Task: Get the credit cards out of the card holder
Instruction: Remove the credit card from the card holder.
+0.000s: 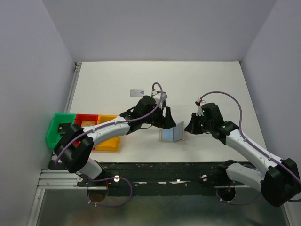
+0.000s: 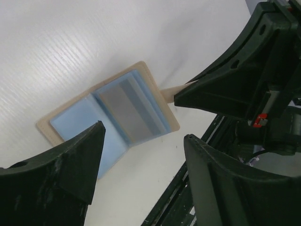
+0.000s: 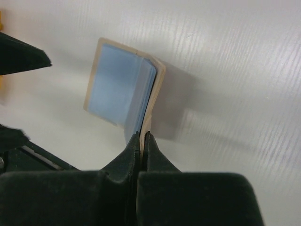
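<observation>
The card holder (image 1: 171, 133) lies open on the white table, tan outside and light blue inside. Its left panel lies flat and its right panel stands raised. A grey credit card (image 2: 124, 110) shows in the pocket of the panel on the tab's side. My right gripper (image 3: 142, 136) is shut on the holder's tan tab (image 2: 175, 90) at the right edge of the card holder (image 3: 117, 89). My left gripper (image 2: 143, 134) hangs open just above the card holder (image 2: 70, 125), with nothing between its fingers. One silver-grey card (image 1: 137, 92) lies flat on the table farther back.
Green (image 1: 57, 129), red (image 1: 87, 118) and yellow (image 1: 109, 142) bins stand in a row at the table's left edge, under the left arm. The black front rail (image 1: 164, 170) runs just near the holder. White walls enclose the table.
</observation>
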You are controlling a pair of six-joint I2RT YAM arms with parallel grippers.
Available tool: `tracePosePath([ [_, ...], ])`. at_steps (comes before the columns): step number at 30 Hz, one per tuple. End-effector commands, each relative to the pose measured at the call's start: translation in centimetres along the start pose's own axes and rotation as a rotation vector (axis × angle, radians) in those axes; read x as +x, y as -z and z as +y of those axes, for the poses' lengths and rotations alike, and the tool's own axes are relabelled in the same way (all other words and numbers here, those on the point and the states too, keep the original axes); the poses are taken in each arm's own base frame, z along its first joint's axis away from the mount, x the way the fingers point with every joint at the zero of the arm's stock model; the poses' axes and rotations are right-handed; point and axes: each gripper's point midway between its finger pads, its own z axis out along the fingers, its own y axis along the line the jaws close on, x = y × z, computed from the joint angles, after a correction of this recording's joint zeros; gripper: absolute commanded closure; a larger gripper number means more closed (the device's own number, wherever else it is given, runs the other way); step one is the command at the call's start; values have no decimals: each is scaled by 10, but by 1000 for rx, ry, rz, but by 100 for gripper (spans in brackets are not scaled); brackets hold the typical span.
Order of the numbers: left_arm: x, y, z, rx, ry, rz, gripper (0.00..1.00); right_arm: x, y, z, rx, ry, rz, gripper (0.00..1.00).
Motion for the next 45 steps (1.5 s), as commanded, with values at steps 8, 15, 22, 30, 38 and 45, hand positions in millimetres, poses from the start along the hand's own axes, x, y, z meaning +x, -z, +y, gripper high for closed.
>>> tracePosePath([
  [8, 26, -42, 10, -33, -45, 162, 37, 4, -1, 7, -61, 12, 1, 100],
  [15, 34, -51, 10, -41, -67, 203, 38, 2, 1, 10, -74, 16, -10, 100],
  [22, 42, -59, 9, -56, -102, 240, 36, -2, 4, 13, -86, 15, -22, 100],
  [30, 49, -64, 13, -76, -105, 261, 37, -2, 4, 14, -92, 15, -26, 100],
  [38, 51, -66, 13, -78, -112, 266, 36, -2, 5, 15, -97, 15, -26, 100],
  [45, 52, -69, 11, -78, -124, 271, 36, -3, 5, 17, -109, 19, -27, 100],
])
